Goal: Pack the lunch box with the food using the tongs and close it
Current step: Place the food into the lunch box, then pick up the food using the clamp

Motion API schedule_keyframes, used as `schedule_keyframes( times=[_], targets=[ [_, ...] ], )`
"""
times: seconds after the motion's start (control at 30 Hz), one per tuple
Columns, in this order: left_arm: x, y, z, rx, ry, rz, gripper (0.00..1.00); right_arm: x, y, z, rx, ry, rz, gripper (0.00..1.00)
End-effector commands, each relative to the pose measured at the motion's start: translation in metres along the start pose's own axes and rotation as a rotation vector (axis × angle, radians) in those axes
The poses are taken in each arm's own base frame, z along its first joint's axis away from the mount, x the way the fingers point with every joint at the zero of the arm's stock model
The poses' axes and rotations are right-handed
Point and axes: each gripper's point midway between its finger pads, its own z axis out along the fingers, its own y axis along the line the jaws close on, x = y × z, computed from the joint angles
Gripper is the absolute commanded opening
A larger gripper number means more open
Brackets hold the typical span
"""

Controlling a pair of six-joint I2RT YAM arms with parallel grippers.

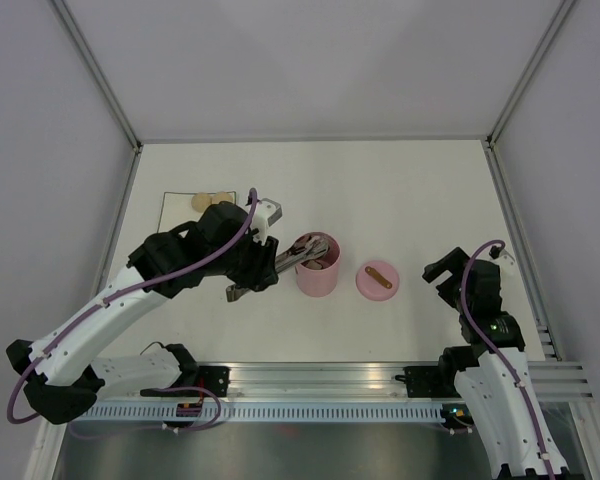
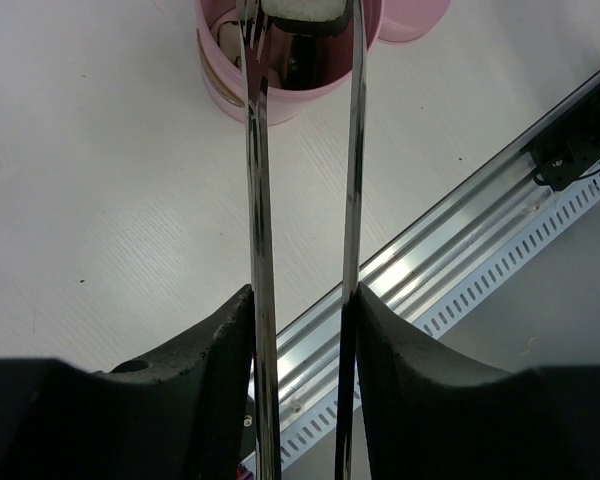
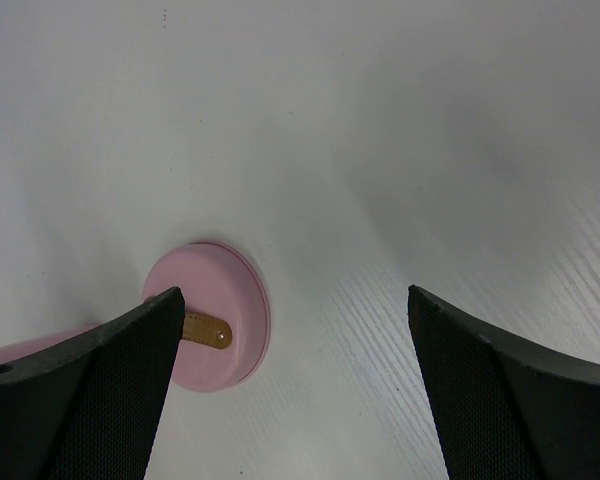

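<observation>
Top view: the left gripper [image 1: 263,265] has the tongs [image 1: 292,257] clamped, and their tips reach over the mouth of the box [image 1: 317,268]. The lid [image 1: 378,280] lies just to the right of the box, not touching it. Two balls [image 1: 210,199] sit side by side to the left on the table [image 1: 410,190]. The right gripper [image 1: 448,272] hovers to the right of the lid.

Left wrist view: the fingers [image 2: 215,340] press the tongs' two arms from outside, leaving a narrow gap between them. A black-and-white piece [image 2: 302,10] is pinched at the tips, above the box's opening. The step looks like the drop. It probably goes best with the tips lowered inside the rim and the squeeze eased slowly, so the piece falls in rather than catching the wall. Loosening too far could let the tongs slip out of the fingers.

Right wrist view: the right gripper's jaws stand wide and hold nothing. The lid is below and to the left, strap up.
</observation>
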Motion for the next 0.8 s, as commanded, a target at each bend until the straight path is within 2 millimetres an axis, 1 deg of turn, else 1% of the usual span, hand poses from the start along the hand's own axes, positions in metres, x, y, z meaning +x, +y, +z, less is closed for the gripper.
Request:
schedule_keyframes(
  times=[0.0, 0.23, 0.3, 0.37, 0.5, 0.53, 0.57, 0.6, 0.63, 0.7, 0.73, 0.77],
  targets=[
    [-0.018, -0.008, -0.004, 0.024, -0.068, -0.018, 0.49, -0.005, 0.004, 0.001, -0.007, -0.012, -0.011, 0.98],
    [-0.023, -0.01, -0.007, 0.032, -0.083, -0.016, 0.53, -0.004, 0.005, 0.003, -0.012, -0.006, -0.012, 0.98],
    [-0.027, -0.008, -0.009, 0.016, -0.098, -0.017, 0.52, -0.004, 0.006, 0.003, -0.013, -0.005, -0.013, 0.98],
    [-0.034, 0.004, -0.013, -0.053, -0.135, -0.033, 0.52, -0.005, 0.007, 0.004, -0.014, -0.006, -0.013, 0.98],
    [-0.056, 0.017, -0.037, -0.137, -0.246, -0.063, 0.51, -0.008, 0.009, 0.004, -0.016, -0.012, -0.016, 0.98],
    [-0.062, 0.031, -0.041, -0.212, -0.277, -0.077, 0.51, -0.007, 0.009, 0.006, -0.012, -0.006, -0.018, 0.98],
    [-0.066, 0.039, -0.046, -0.255, -0.298, -0.089, 0.52, -0.007, 0.009, 0.007, -0.015, -0.007, -0.017, 0.98],
    [-0.066, 0.048, -0.048, -0.301, -0.301, -0.104, 0.52, -0.006, 0.011, 0.008, -0.018, -0.004, -0.016, 0.98],
    [-0.069, 0.064, -0.049, -0.361, -0.312, -0.134, 0.52, -0.006, 0.012, 0.009, -0.019, 0.004, -0.017, 0.98],
    [-0.07, 0.077, -0.046, -0.386, -0.314, -0.183, 0.52, -0.007, 0.015, 0.01, -0.029, 0.005, -0.018, 0.98],
    [-0.07, 0.09, -0.044, -0.404, -0.312, -0.229, 0.52, -0.008, 0.017, 0.012, -0.035, 0.003, -0.016, 0.98],
    [-0.074, 0.098, -0.044, -0.414, -0.334, -0.257, 0.52, -0.007, 0.017, 0.014, -0.039, 0.004, -0.016, 0.98]
  ],
)
